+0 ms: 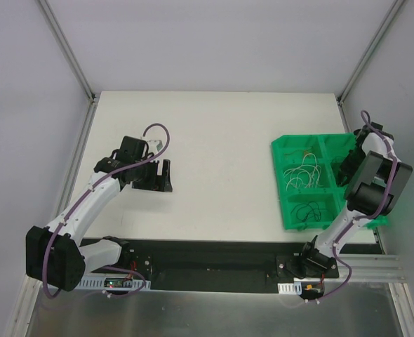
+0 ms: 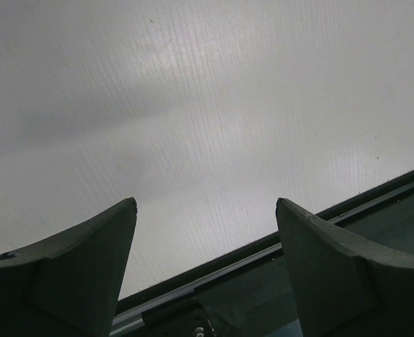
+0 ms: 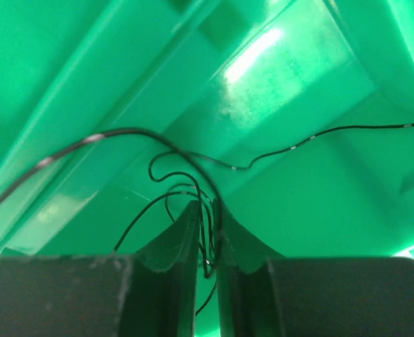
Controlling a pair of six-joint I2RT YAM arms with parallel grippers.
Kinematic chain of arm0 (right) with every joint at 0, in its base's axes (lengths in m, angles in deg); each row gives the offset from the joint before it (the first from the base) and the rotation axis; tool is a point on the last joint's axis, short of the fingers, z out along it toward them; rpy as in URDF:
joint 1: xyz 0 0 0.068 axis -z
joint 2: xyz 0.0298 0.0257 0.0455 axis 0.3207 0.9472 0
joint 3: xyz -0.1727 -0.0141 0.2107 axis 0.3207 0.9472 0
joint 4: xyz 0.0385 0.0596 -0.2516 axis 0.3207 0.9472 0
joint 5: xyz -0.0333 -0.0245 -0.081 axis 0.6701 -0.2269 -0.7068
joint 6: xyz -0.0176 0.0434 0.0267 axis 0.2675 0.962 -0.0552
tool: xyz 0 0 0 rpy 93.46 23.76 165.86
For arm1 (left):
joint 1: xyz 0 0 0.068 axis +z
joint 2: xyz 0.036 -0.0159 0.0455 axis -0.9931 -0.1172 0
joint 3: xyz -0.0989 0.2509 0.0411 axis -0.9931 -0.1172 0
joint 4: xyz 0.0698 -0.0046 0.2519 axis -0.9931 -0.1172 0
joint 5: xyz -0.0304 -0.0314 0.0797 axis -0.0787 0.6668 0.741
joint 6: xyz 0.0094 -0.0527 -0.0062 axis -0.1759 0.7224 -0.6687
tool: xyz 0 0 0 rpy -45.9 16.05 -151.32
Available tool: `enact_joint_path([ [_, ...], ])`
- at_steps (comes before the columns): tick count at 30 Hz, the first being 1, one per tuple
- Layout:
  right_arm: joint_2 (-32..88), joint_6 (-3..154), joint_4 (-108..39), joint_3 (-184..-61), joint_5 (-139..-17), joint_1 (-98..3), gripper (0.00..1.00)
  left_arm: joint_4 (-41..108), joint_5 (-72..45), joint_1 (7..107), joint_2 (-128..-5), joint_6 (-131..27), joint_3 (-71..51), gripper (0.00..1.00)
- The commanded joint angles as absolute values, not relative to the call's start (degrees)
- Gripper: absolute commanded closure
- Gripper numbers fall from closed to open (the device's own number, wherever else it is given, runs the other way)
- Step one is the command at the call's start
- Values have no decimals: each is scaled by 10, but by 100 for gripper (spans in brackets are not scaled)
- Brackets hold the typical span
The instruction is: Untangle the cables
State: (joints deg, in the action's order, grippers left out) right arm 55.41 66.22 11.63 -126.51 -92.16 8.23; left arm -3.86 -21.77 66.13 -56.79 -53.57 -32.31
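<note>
Thin black cables (image 3: 193, 158) loop over the floor of the green tray (image 3: 312, 210) in the right wrist view. Two or three strands run down through the narrow slit between my right gripper's (image 3: 205, 202) jaws, which stand only slightly apart, wider than the strands. From above, the right gripper (image 1: 347, 168) dips into the tray's (image 1: 291, 151) right side. Whitish cables (image 1: 302, 175) lie in the middle compartment and a small black tangle (image 1: 306, 210) in the near one. My left gripper (image 1: 161, 175) hovers wide open over bare white table (image 2: 193, 105), holding nothing.
The green tray has several compartments with raised dividers (image 1: 318, 158) and sits at the table's right edge. A black and metal rail (image 2: 277, 246) runs along the near table edge below the left fingers (image 2: 81, 267). Grey walls enclose the table.
</note>
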Motion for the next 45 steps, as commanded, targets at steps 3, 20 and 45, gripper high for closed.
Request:
enact_joint_path([
  [3, 510, 655, 166, -1297, -926, 77, 65, -43, -239, 667, -573, -530, -300, 20],
  [20, 498, 761, 150, -1420, -839, 67, 29, -36, -242, 667, -574, -523, -305, 20],
  [45, 628, 853, 145, -1486, -885, 16, 68, -43, -221, 671, -555, -537, -310, 16],
])
